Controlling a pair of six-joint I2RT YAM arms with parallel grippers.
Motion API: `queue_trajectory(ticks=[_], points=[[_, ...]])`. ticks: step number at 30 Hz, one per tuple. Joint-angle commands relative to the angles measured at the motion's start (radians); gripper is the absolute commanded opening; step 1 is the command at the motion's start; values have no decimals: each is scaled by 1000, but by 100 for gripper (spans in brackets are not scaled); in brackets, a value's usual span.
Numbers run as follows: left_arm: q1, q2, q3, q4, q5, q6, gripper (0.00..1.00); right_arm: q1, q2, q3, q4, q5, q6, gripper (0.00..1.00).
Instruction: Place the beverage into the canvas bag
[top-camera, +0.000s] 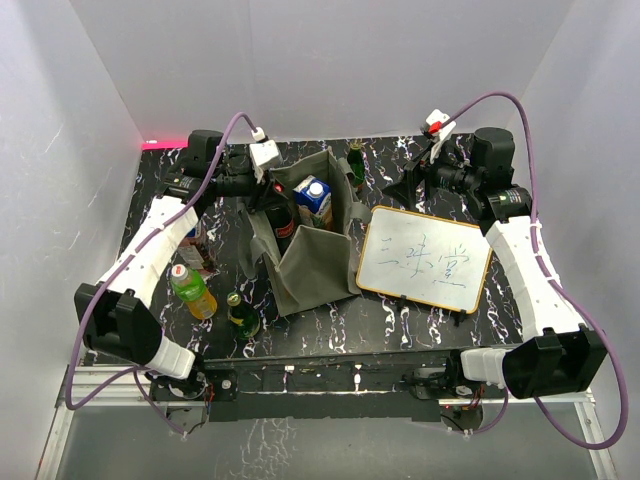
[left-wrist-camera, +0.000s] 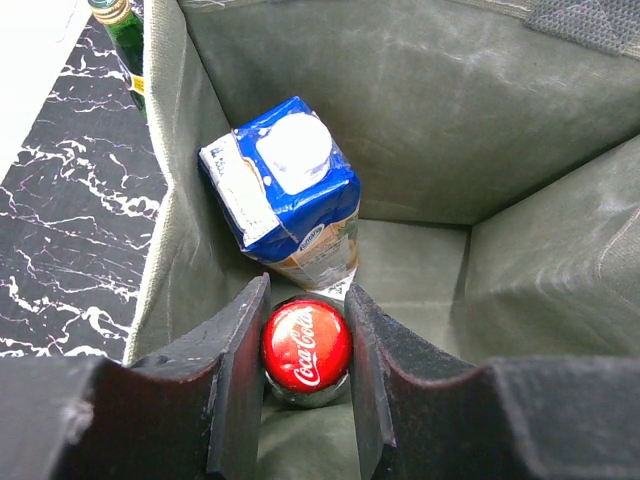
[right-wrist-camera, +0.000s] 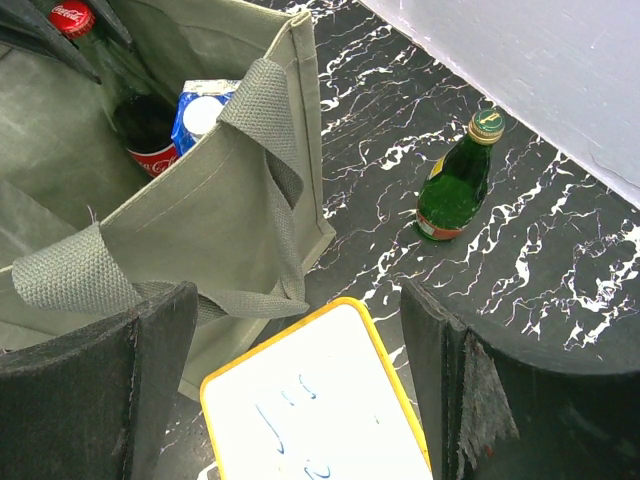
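The beverage is a dark cola bottle (top-camera: 281, 222) with a red cap (left-wrist-camera: 306, 345). It stands upright inside the olive-grey canvas bag (top-camera: 315, 265), next to a blue and white carton (left-wrist-camera: 285, 190). My left gripper (left-wrist-camera: 307, 300) reaches down into the bag's open top, its two fingers on either side of the cap. In the right wrist view the cap (right-wrist-camera: 72, 17) and the bottle's red label (right-wrist-camera: 150, 150) show over the bag's (right-wrist-camera: 200, 210) rim. My right gripper (right-wrist-camera: 300, 310) hangs open above the whiteboard's corner, to the bag's right, holding nothing.
A yellow-framed whiteboard (top-camera: 425, 260) lies right of the bag. A green glass bottle (right-wrist-camera: 455, 185) stands behind it near the back wall. At the bag's left front stand a yellow-green bottle (top-camera: 192, 290) and a small green bottle (top-camera: 241, 315). White walls close in the table.
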Motion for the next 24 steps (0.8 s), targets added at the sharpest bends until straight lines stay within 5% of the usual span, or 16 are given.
queue_trajectory(ticks=[1, 8, 24], points=[[-1, -69, 16, 47, 5, 49, 32, -5, -26, 3, 32, -16, -13, 85], [-1, -68, 61, 35, -28, 13, 54, -4, -20, 9, 32, -21, -12, 85], [-1, -100, 200, -38, 41, -143, 73, -4, -30, -2, 37, -17, -3, 85]])
